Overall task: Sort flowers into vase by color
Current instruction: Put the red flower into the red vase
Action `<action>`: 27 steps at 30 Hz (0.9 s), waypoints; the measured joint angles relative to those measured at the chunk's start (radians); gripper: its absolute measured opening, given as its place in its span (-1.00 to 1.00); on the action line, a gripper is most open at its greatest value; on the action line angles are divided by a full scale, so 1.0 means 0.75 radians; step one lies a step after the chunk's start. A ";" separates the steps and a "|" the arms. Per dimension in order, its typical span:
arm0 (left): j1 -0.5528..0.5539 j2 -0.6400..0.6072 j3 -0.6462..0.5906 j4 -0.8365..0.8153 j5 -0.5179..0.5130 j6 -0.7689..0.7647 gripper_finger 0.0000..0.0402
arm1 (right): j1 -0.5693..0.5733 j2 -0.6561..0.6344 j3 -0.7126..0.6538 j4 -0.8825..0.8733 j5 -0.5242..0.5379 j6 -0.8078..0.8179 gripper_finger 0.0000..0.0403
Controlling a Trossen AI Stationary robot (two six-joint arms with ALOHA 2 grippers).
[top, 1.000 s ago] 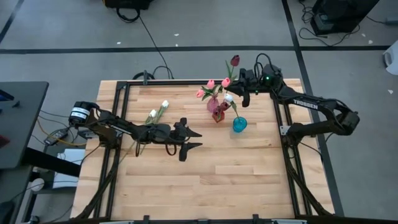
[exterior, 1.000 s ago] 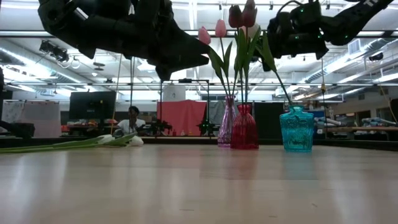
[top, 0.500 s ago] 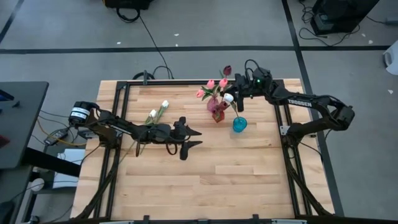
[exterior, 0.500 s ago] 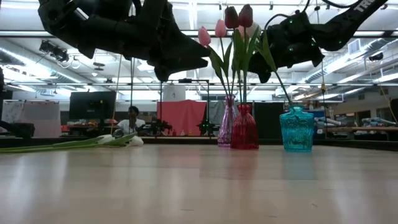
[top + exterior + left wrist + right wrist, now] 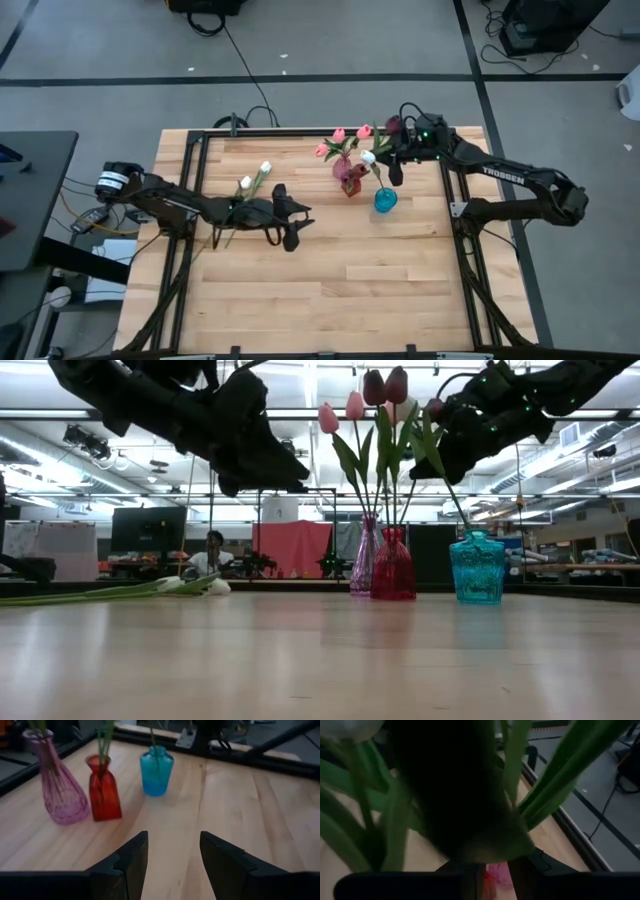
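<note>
A light wooden table [image 5: 330,280] in a black frame stands on a grey floor. The low view shows a large workshop behind it, with ceiling strip lights, a red screen [image 5: 297,548] and a person [image 5: 212,552] seated far back.

Three small vases stand close together near the far edge: a pink vase [image 5: 54,790] with three pink tulips [image 5: 340,138], a red vase [image 5: 104,795] with two dark red tulips [image 5: 385,385], and a blue vase [image 5: 156,770] with one white tulip [image 5: 368,157]. Two white tulips [image 5: 254,176] on long green stems lie flat toward the far left part of the table.

The left gripper [image 5: 290,219] hangs over the middle of the table, fingers spread and bare. The right gripper [image 5: 393,152] is above the vases among the stems; I cannot tell whether it grips anything.
</note>
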 joint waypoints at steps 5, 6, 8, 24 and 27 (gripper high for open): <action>0.028 0.006 0.000 0.055 -0.011 -0.002 -0.08 | 0.056 0.031 0.000 0.071 0.001 0.000 -0.55; 0.032 0.006 0.000 0.065 -0.012 -0.002 -0.08 | 0.065 0.037 0.000 0.093 0.001 0.000 -0.54; 0.037 0.006 0.001 0.084 -0.011 -0.002 -0.08 | 0.079 0.047 0.019 0.086 0.000 -0.001 -0.51; 0.037 -0.086 0.001 -0.124 0.054 -0.041 -0.08 | 0.081 0.058 0.267 -0.464 0.049 -0.097 -0.12; 0.037 -0.129 0.002 -0.158 0.039 -0.042 -0.08 | 0.080 0.058 0.311 -0.525 0.071 -0.113 -0.05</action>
